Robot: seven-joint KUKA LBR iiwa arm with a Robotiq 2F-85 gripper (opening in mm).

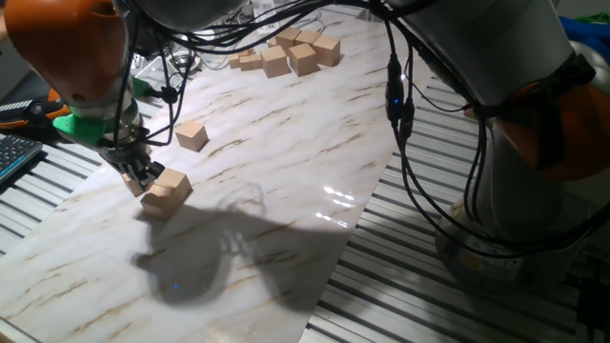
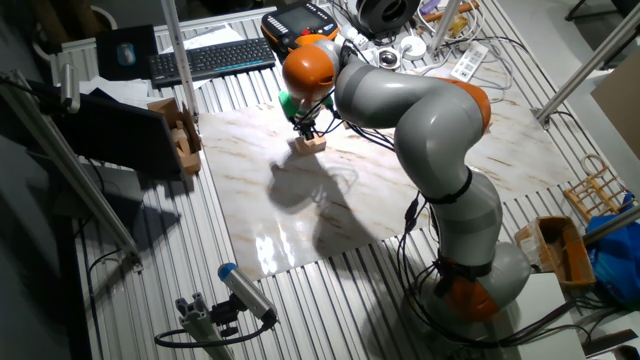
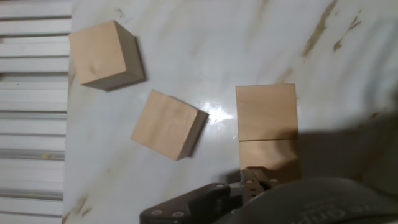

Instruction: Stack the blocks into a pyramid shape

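1. The gripper [image 1: 145,179] is low over the marble-patterned board [image 1: 286,171], and its dark fingers [image 1: 151,173] are against one wooden cube, the near cube [image 1: 168,189].
2. I cannot tell if the jaws are clamped on the near cube or only touch it, because the fingertips are hidden in both fixed views.
3. The near cube rests on the board. In the hand view it [image 3: 266,112] shows a line across the middle (one cube or two joined, I cannot tell).
4. Behind the near cube, apart from it, stands a lone cube [image 1: 192,135].
5. Far beyond the near cube, at the far end of the board, is a cluster of cubes [image 1: 286,52], close together.
6. In the hand view a turned cube [image 3: 168,124] lies just beside the near cube, and an edge cube [image 3: 102,55] sits further, near the board's border.
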